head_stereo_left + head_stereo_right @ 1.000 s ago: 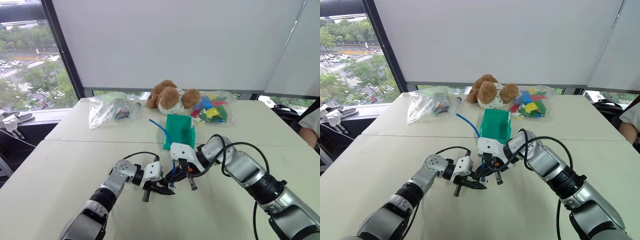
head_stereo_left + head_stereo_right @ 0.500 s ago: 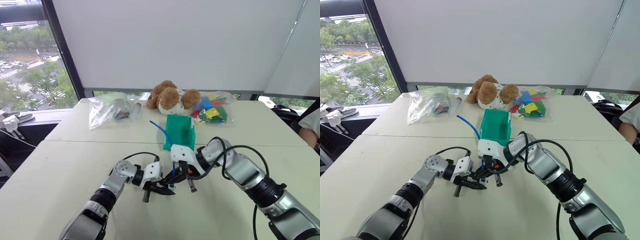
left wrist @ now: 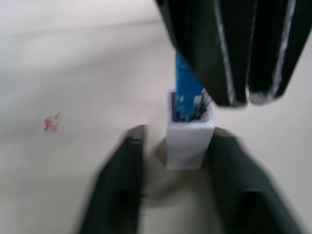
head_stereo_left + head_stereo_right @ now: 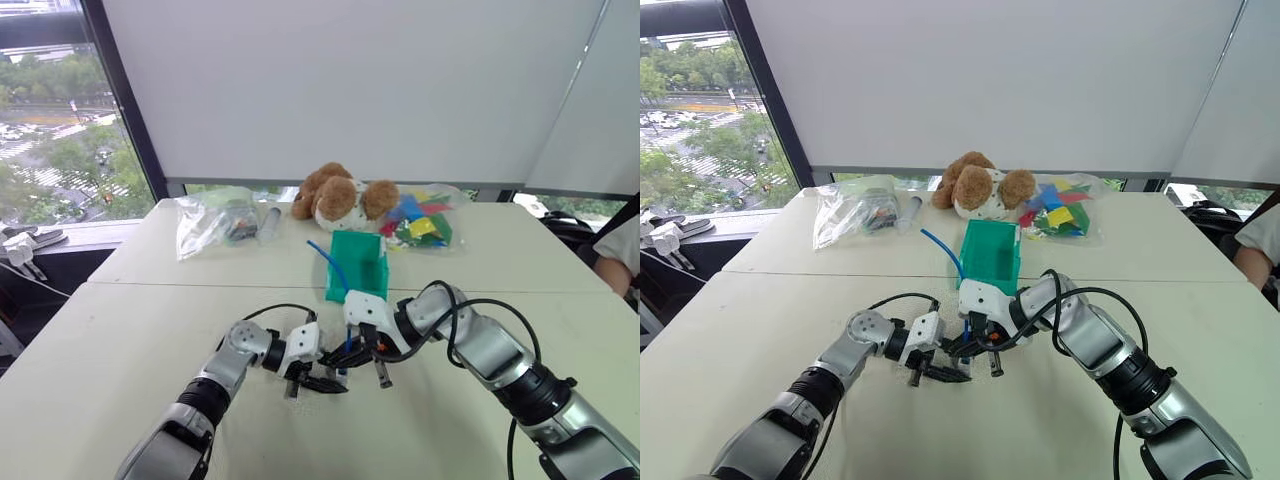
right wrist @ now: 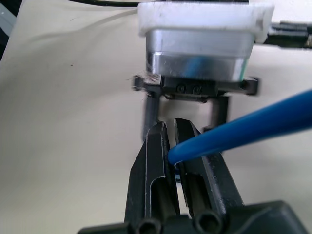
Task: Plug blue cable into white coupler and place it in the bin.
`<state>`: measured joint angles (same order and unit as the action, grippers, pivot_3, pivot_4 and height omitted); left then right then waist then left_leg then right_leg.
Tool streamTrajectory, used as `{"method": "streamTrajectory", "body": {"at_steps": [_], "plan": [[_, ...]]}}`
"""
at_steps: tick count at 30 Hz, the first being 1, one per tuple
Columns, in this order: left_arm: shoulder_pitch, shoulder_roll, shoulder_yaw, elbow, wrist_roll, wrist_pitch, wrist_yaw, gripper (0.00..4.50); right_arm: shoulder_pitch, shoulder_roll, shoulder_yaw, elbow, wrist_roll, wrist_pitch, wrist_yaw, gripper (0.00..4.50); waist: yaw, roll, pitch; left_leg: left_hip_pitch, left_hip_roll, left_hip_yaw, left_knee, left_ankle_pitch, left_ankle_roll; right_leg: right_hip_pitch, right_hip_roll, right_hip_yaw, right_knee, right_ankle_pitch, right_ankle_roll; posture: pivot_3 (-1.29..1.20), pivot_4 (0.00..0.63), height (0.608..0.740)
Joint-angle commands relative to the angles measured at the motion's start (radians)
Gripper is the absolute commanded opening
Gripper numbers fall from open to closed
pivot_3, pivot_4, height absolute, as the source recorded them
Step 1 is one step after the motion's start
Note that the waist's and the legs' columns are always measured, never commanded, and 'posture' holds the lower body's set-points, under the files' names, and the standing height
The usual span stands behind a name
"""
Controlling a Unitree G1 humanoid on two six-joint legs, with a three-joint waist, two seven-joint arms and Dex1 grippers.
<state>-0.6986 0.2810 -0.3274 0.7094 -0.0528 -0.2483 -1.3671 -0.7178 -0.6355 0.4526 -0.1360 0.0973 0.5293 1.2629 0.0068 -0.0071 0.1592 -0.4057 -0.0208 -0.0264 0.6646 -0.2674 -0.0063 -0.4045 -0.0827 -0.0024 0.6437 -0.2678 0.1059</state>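
The white coupler (image 3: 189, 141) stands on the table with the plug of the blue cable (image 3: 186, 90) seated in its top. My left gripper (image 3: 179, 134) is open. Its fingers (image 3: 119, 185) flank the coupler, with a clear gap on one side. My right gripper (image 5: 171, 129) is shut on the blue cable (image 5: 243, 129) just above the coupler. In the head views both grippers meet at mid-table, left gripper (image 4: 322, 382) and right gripper (image 4: 368, 362). From there the cable (image 4: 335, 268) arcs up toward the teal bin (image 4: 361, 262) just behind them.
Behind the bin sit a brown teddy bear (image 4: 340, 195), a clear bag of coloured pieces (image 4: 425, 222) and another clear bag (image 4: 213, 220). A person's arm (image 4: 618, 250) shows at the table's far right edge. Black wires loop around both wrists.
My left gripper's fingers have spread apart and let go of the coupler. The right gripper keeps its hold on the cable, and neither hand has shifted.
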Motion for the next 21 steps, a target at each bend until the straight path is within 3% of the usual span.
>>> {"method": "streamTrajectory", "body": {"at_steps": [1, 2, 9, 12, 17, 21], "plan": [[0.046, 0.039, -0.003, -0.053, 0.0, 0.017, -0.03, 4.13, 0.009, 0.0, -0.012, 0.02, 0.001, 0.038, -0.017, 0.0, -0.002, 0.0, 0.0, 0.0, 0.0, 0.0, 0.0, 0.0, 0.0, 0.0, 0.0, 0.0, 0.0, 0.0, 0.0, 0.0, 0.15, 0.74], [0.06, 0.056, 0.004, -0.082, -0.012, 0.031, -0.039, 4.45, 0.006, -0.002, -0.026, 0.018, 0.008, 0.044, -0.023, 0.0, -0.004, 0.0, 0.0, 0.0, 0.0, 0.0, -0.001, 0.0, 0.0, -0.001, 0.0, 0.0, 0.0, 0.0, 0.0, 0.0, 0.15, 0.74], [0.138, 0.185, 0.16, -0.278, -0.144, 0.238, 0.04, 4.45, -0.058, 0.003, -0.204, 0.012, 0.107, 0.114, -0.089, 0.0, -0.023, 0.002, 0.004, -0.003, 0.001, 0.0, -0.002, 0.0, 0.0, -0.005, -0.004, 0.001, 0.001, 0.0, 0.0, 0.0, 0.15, 0.74], [0.146, 0.216, 0.248, -0.3, -0.187, 0.306, 0.12, 4.45, -0.142, 0.018, -0.279, 0.108, 0.112, 0.069, -0.149, 0.0, -0.021, 0.004, 0.007, -0.003, 0.001, 0.0, -0.002, 0.0, 0.0, -0.006, -0.004, 0.001, 0.001, 0.0, 0.0, 0.0, 0.15, 0.74], [0.198, 0.238, 0.331, -0.358, -0.215, 0.364, 0.223, 4.45, -0.341, 0.085, -0.333, 0.447, 0.06, -0.098, -0.263, 0.0, -0.021, 0.004, 0.007, -0.003, -0.001, 0.001, -0.003, 0.0, 0.0, -0.006, -0.006, 0.001, 0.001, 0.0, 0.0, 0.0, 0.15, 0.74], [0.252, 0.233, 0.349, -0.436, -0.228, 0.394, 0.275, 4.45, -0.46, 0.138, -0.3, 0.759, -0.033, -0.263, -0.353, 0.0, -0.021, 0.004, 0.007, -0.003, -0.001, 0.002, -0.005, 0.0, -0.001, -0.007, -0.007, 0.001, 0.0, 0.0, 0.0, 0.0, 0.15, 0.74]]}}
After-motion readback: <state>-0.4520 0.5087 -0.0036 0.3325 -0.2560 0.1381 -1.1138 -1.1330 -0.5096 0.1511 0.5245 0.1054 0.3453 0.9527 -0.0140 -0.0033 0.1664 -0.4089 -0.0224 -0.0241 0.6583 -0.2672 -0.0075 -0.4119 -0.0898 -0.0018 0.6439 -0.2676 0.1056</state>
